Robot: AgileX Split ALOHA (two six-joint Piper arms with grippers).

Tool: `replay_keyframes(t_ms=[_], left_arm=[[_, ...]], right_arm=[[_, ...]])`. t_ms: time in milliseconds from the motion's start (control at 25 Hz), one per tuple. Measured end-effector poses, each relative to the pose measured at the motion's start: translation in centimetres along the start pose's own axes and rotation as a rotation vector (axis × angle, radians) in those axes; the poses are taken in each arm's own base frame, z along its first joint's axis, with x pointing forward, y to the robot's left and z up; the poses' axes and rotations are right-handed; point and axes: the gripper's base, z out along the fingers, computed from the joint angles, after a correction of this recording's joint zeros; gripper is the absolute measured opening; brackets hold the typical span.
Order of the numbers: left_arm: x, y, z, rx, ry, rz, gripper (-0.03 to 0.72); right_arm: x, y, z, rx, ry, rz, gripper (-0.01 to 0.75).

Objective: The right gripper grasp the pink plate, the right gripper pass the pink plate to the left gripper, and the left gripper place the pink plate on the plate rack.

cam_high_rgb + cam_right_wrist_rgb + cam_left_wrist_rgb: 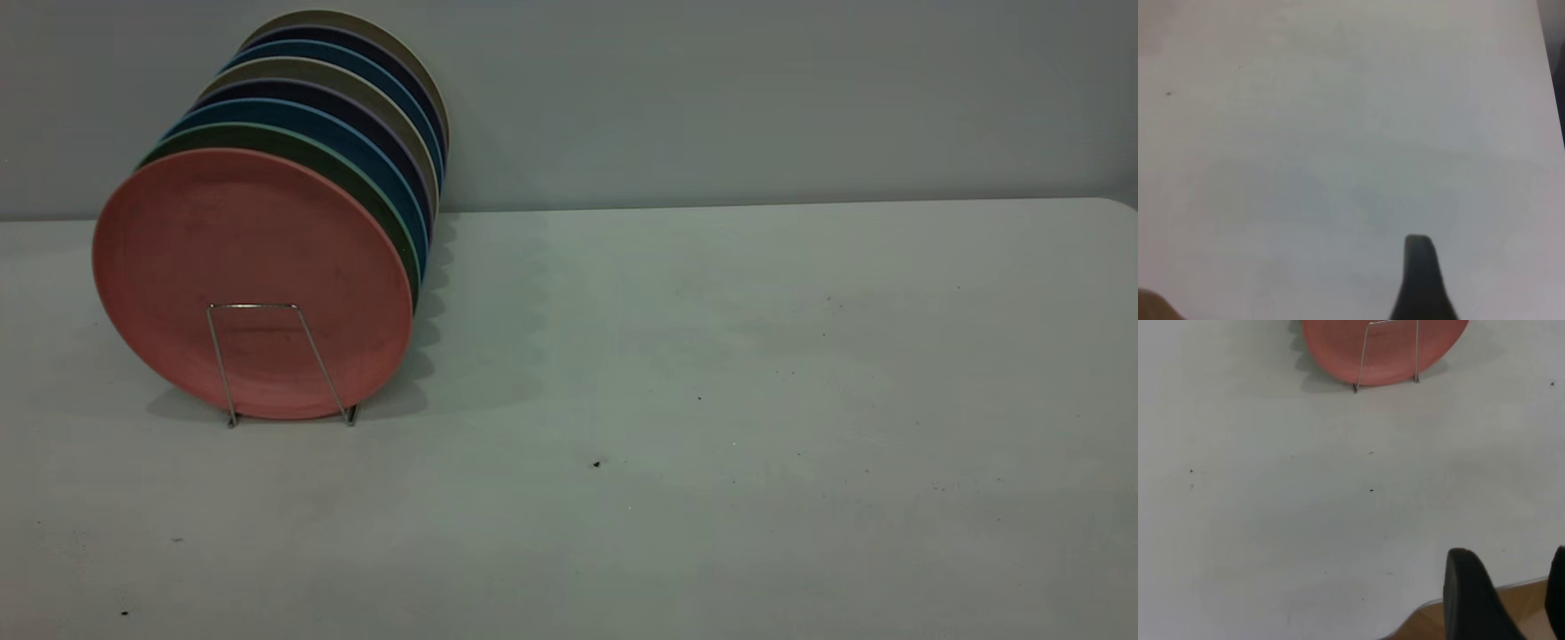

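The pink plate (249,258) stands upright at the front of the plate rack (253,306), at the table's left, and a silver wire loop crosses its lower face. Several other plates, green, blue, dark and beige, stand in a row behind it. Neither arm shows in the exterior view. In the left wrist view the plate (1388,350) and rack wire (1361,353) are far from my left gripper (1510,570), which is open and empty over the table's edge. My right gripper (1488,290) shows one finger (1421,280) with nothing against it, above bare table.
The green plate (293,142) stands right behind the pink one. The grey wall (711,89) rises behind the table. The table's edge (1408,619) lies under the left gripper, with brown floor beyond it. Small dark specks dot the tabletop (596,463).
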Motion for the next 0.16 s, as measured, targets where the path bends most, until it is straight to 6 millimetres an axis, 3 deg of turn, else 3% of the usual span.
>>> replay_keyframes(t_ms=[160], left_arm=[[0.00,0.00,0.00,0.000,0.000,-0.001,0.316]], right_arm=[[0.00,0.00,0.00,0.000,0.000,0.000,0.552]])
